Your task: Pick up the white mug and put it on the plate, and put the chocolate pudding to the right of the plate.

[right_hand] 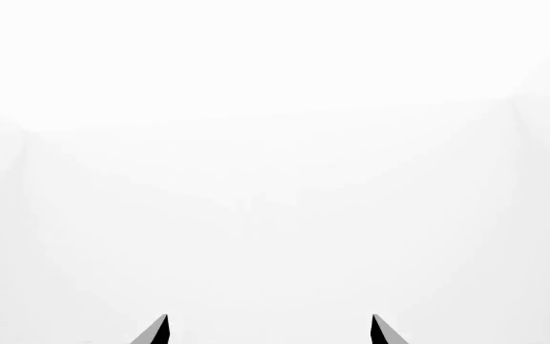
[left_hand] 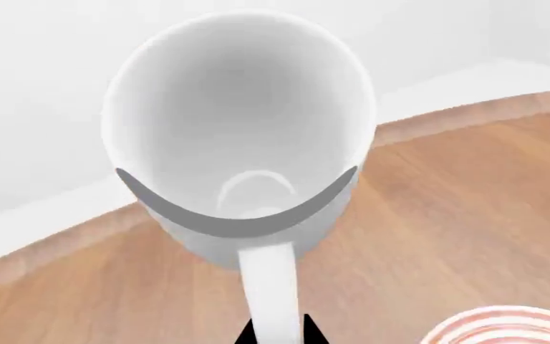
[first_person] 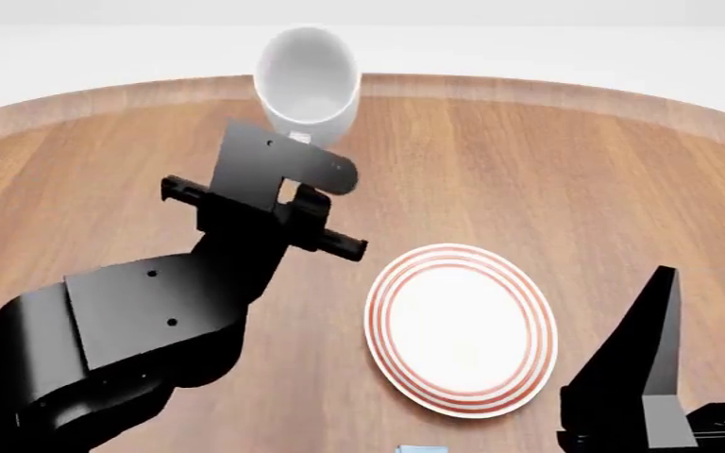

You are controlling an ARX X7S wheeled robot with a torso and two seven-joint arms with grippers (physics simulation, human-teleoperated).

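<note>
One glossy white ceramic mug (first_person: 307,79) pinched by handle (left_hand: 270,290) in left gripper (left_hand: 280,335), lifted above wooden table (first_person: 615,179), beyond red-ringed round plate (first_person: 461,328). Likely rigid, slippery, fragile; handle grip may swing. Right gripper (right_hand: 269,331) spread, empty.

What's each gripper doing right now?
Left gripper: shut on the mug by its handle, lifted off the table.
Right gripper: open, holding nothing.

Bare simulated room: rectangular wooden table (first_person: 564,151), blank white walls (left_hand: 46,86).
</note>
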